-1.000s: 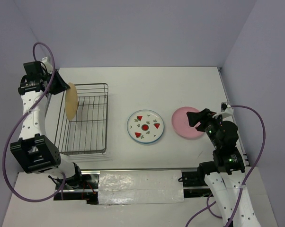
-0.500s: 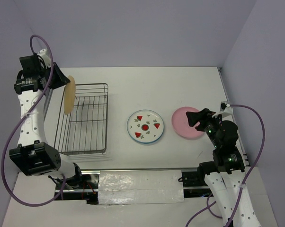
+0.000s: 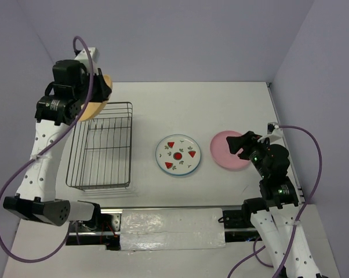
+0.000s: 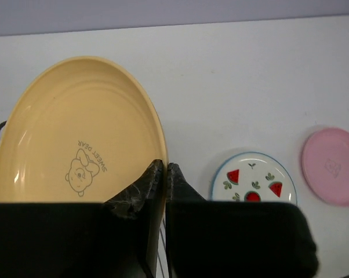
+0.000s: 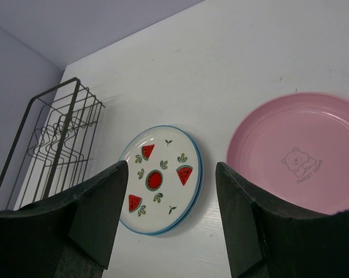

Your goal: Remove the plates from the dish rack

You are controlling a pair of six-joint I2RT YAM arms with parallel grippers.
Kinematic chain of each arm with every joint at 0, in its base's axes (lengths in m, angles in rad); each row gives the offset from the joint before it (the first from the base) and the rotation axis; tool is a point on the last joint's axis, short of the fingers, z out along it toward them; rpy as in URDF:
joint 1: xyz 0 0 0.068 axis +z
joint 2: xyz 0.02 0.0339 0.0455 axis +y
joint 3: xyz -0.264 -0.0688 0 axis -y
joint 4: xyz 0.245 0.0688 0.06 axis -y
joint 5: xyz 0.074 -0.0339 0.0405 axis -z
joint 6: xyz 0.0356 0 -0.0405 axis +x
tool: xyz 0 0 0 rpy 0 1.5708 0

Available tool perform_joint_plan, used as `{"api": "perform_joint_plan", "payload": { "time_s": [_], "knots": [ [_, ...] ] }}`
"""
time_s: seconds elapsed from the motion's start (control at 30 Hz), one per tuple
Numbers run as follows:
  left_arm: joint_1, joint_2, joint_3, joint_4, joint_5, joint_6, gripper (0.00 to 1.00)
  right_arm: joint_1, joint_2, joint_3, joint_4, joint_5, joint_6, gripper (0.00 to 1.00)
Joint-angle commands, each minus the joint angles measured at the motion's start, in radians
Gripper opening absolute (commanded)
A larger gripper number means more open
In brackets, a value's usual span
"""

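My left gripper [image 3: 99,92] is shut on the rim of the tan-yellow plate [image 4: 76,133], which hangs above the far end of the dark wire dish rack [image 3: 100,146]; in the top view the tan-yellow plate [image 3: 94,103] is half hidden behind the wrist. No plates stand in the rack. The white plate [image 3: 178,155] with red watermelon marks lies flat on the table at centre, and the pink plate [image 3: 229,150] lies flat to its right. My right gripper [image 5: 171,174] is open, hovering above the pink plate [image 5: 302,150], holding nothing.
The white table [image 3: 180,104] is boxed in by lavender walls at the back and both sides. Both arm bases and a silver-taped strip [image 3: 168,229] sit along the near edge. A purple cable [image 3: 311,168] loops beside the right arm.
My left arm has lifted the tan-yellow plate out of the rack and swung it up and rightward, turning it from edge-on to a steep tilt. The right arm has barely moved.
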Motion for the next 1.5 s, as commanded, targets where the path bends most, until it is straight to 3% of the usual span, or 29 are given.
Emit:
{"api": "perform_joint_plan", "payload": {
  "time_s": [0.0, 0.13, 0.3, 0.57, 0.67, 0.97, 1.23, 1.47],
  "knots": [
    [-0.102, -0.078, -0.025, 0.083, -0.078, 0.045, 0.00, -0.004, 0.008, 0.045, 0.020, -0.014, -0.007, 0.69],
    [-0.332, -0.121, -0.142, 0.149, -0.255, 0.062, 0.00, -0.004, 0.029, 0.108, -0.009, -0.124, 0.037, 0.73],
    [-0.606, -0.134, -0.259, 0.236, -0.372, 0.059, 0.00, -0.004, 0.066, 0.113, 0.012, -0.253, 0.106, 0.76],
    [-1.019, -0.040, -0.292, 0.322, -0.687, 0.091, 0.00, -0.005, 0.100, 0.141, 0.008, -0.411, 0.144, 0.83],
    [-1.125, 0.001, -0.312, 0.374, -0.759, 0.097, 0.00, -0.004, 0.123, 0.138, 0.020, -0.476, 0.166, 0.88],
    [-1.291, 0.118, -0.371, 0.505, -0.839, 0.106, 0.00, -0.002, 0.117, 0.108, 0.038, -0.516, 0.207, 0.88],
    [-1.357, 0.231, -0.316, 0.500, -0.908, 0.129, 0.00, 0.002, 0.157, 0.084, -0.029, -0.427, 0.140, 0.87],
    [-1.371, 0.251, -0.323, 0.535, -0.908, 0.134, 0.00, 0.016, 0.178, 0.004, 0.040, -0.422, 0.152, 0.86]
  ]
}}
